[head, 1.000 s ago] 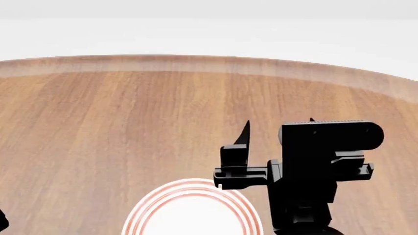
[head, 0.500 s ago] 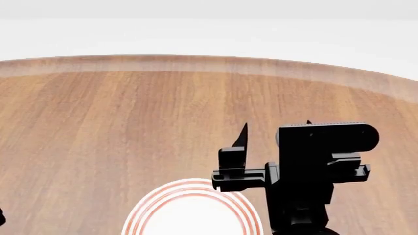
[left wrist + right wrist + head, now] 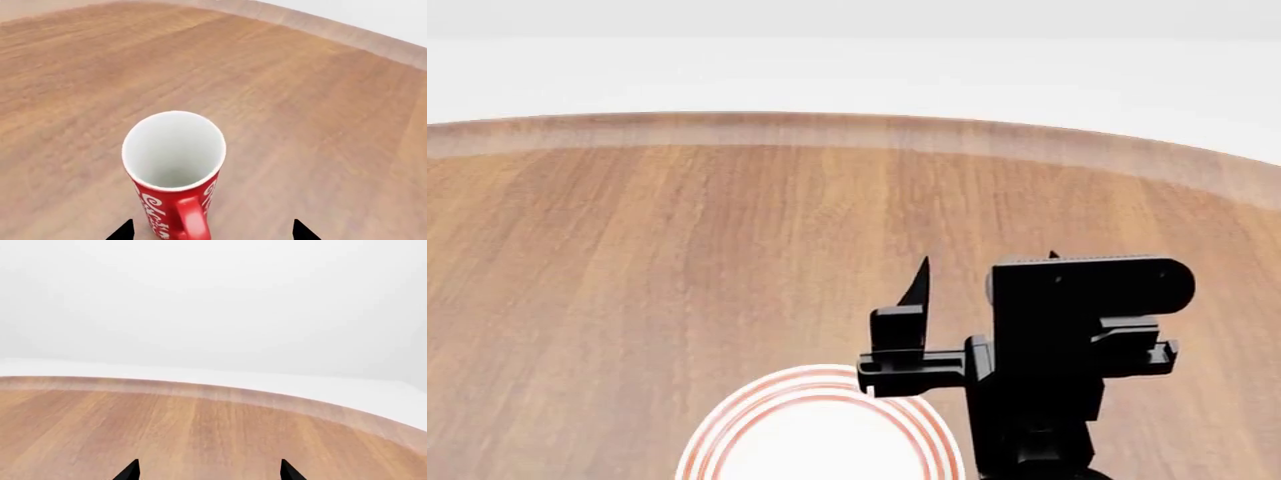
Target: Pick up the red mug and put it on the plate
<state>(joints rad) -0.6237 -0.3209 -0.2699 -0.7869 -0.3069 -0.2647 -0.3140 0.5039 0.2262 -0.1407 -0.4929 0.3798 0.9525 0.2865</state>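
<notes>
Here, red mug upright — between left pincer tips

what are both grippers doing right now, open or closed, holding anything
Left gripper: open, empty; fingertips either side of the red mug, not closed on it.
Right gripper: open, empty, above the table.

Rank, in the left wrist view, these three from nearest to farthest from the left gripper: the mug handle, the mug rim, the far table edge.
1. The handle of the red mug, lying between the fingertips of the left gripper.
2. The rim, just beyond, above the handle.
3. The table edge, far behind the mug.
</notes>
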